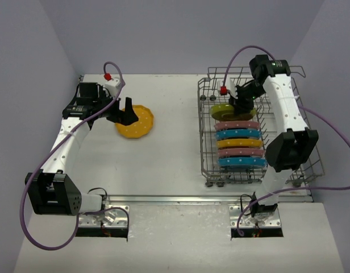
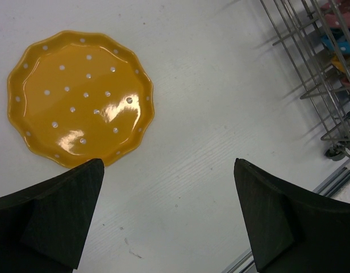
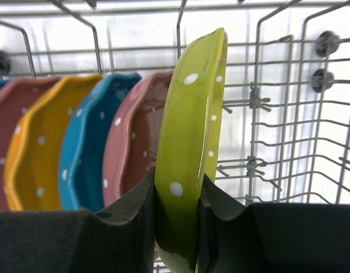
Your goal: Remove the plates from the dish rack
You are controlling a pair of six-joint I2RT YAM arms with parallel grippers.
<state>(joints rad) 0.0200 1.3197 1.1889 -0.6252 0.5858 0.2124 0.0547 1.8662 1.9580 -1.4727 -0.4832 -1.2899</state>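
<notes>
Posture, right arm: rises from its base past the near right corner of the dish rack [image 1: 204, 149], elbow raised, forearm running to the far end, wrist folded back and down into the basket. Right gripper [image 3: 176, 190] is clamped on the rim of the lime green plate [image 3: 192, 131], one pad on each face. The plate is on edge at the far end of the row. Five more plates [image 1: 238, 143] (pink, blue, orange-yellow, pink, blue) stand in the tines nearer the bases.

Left arm: elbow low at near left, forearm angled forward over the table [image 2: 220, 85]. Left gripper [image 2: 168, 170] gapes wide, holding nothing, just beside the orange-yellow plate [image 2: 78, 96], which lies flat, well apart from the rack.
</notes>
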